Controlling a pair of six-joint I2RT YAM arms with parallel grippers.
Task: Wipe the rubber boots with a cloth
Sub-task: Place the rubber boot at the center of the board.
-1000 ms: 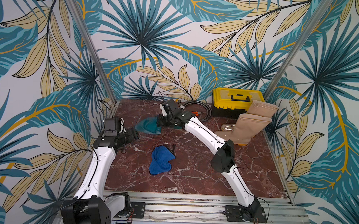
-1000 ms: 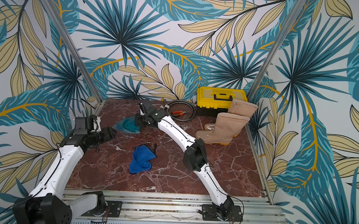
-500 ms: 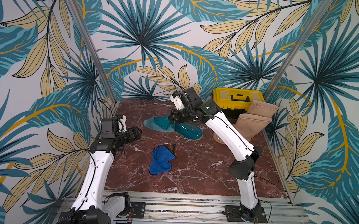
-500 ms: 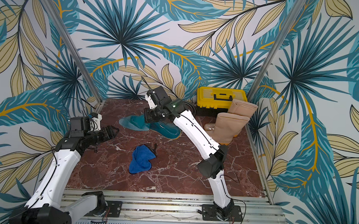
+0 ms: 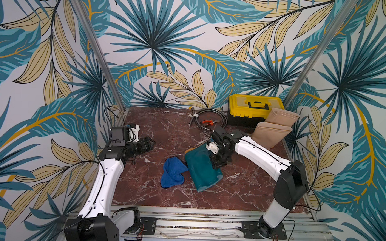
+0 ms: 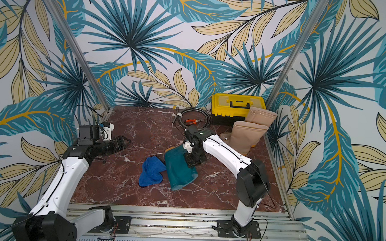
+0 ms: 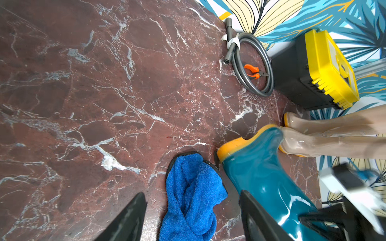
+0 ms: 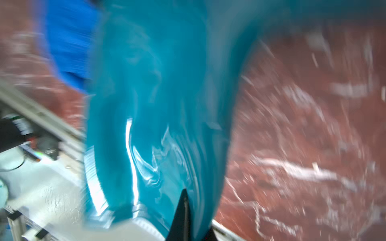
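Fingers (image 8: 183, 208) of the right gripper (image 5: 218, 159) were pinched shut on the glossy dark teal rubber boot (image 5: 200, 170), the fluffy blue terry cloth (image 5: 172, 172) lay just beside it, and the left gripper (image 5: 150, 143), fingers (image 7: 129, 219) spread, stood well apart; boot positioning was judged in hand, boot release by the right next.

In both top views we see walls (image 5: 151, 34) (image 6: 128, 33) on three sides, papered with big teal and sand-yellow palm leaves on a pale ground. Two aluminium posts (image 5: 96, 49) rise at the back corners. The worktop (image 5: 164, 128) is dark red-brown marble veined with white, evenly lit, with faint sheen. Along its near edge runs a grey metal rail (image 5: 205, 217).
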